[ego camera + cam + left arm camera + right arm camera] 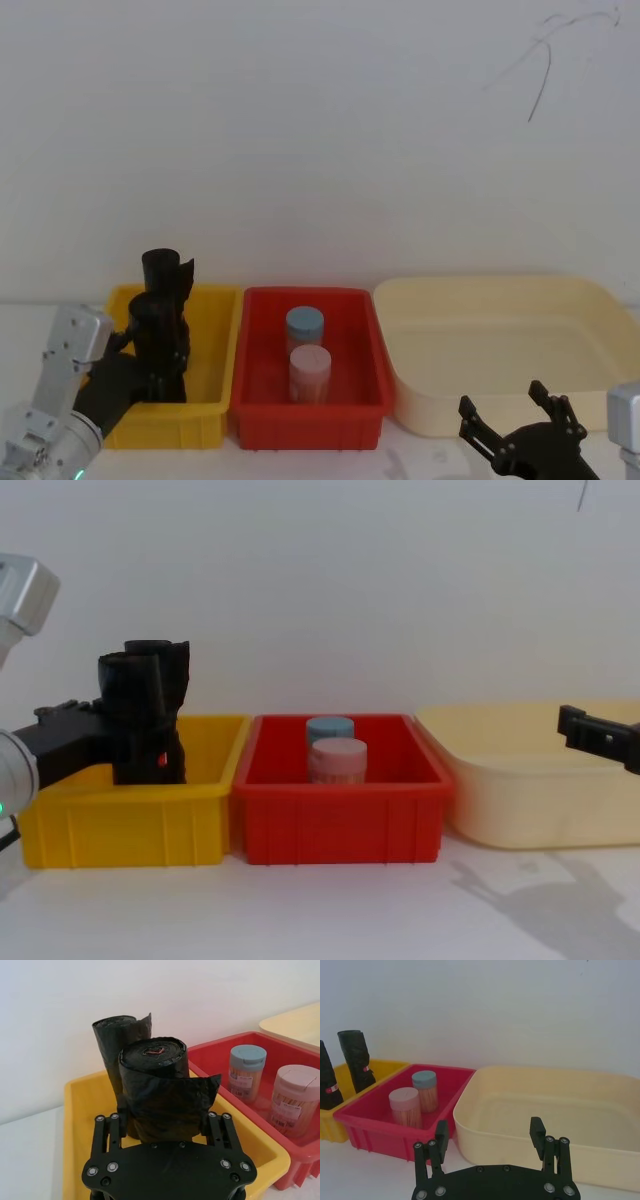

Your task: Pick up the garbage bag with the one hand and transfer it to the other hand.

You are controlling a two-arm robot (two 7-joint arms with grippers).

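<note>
Left gripper (pixel 165 1119) clamped on bag (pixel 156 1085) in yellow bin (pixel 75 1130).
Upright, fingers pressed to both sides, with a 2nd black roll (pixel 117 1040) just behind; right gripper (pixel 490 1132) spread wide, holding nothing, low in front of cream tub (pixel 545 1105).

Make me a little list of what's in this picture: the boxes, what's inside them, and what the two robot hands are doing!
yellow box: two black garbage bag rolls standing inside
left gripper: shut on the front roll, one finger on each side
back roll: right behind the front one, not held
red box: middle box, holding a blue-lidded jar and a pink-lidded jar
cream tub: to the right of the red box
right gripper: open, holding nothing, low in front of the cream tub
</note>
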